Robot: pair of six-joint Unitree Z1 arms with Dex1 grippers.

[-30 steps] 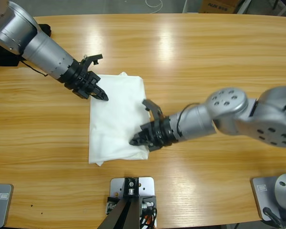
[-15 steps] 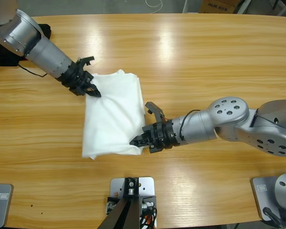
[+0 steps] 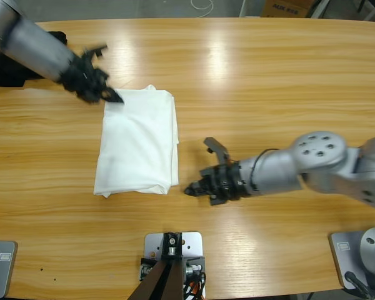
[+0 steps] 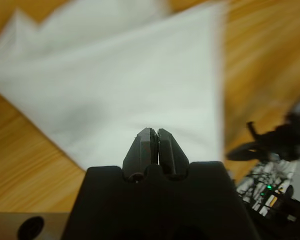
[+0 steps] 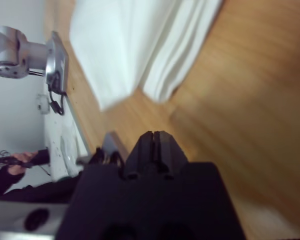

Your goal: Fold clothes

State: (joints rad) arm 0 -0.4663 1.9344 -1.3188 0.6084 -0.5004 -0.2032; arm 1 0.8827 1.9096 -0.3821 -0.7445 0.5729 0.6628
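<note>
The clothes, a white T-shirt (image 3: 137, 140) folded into a tall rectangle, lie flat left of the table's middle. My left gripper (image 3: 114, 97) reaches in from the upper left, its tips at the shirt's top left corner. The left wrist view shows it (image 4: 155, 133) shut over the white cloth (image 4: 140, 80), with no cloth visible between the jaws. My right gripper (image 3: 191, 190) is shut over bare wood, a short gap to the right of the shirt's lower right corner. In the right wrist view it (image 5: 155, 135) points past the shirt's layered edge (image 5: 160, 55).
A black folded garment (image 3: 6, 65) lies at the table's far left edge under the left arm. A cardboard box (image 3: 287, 7) and a white cable (image 3: 203, 5) sit beyond the far edge. Bare wood spreads to the right and far side.
The shirt has slid left and turned straighter. The left gripper drew back up and to the left. The right gripper left the shirt's lower right edge and now sits on bare wood.
</note>
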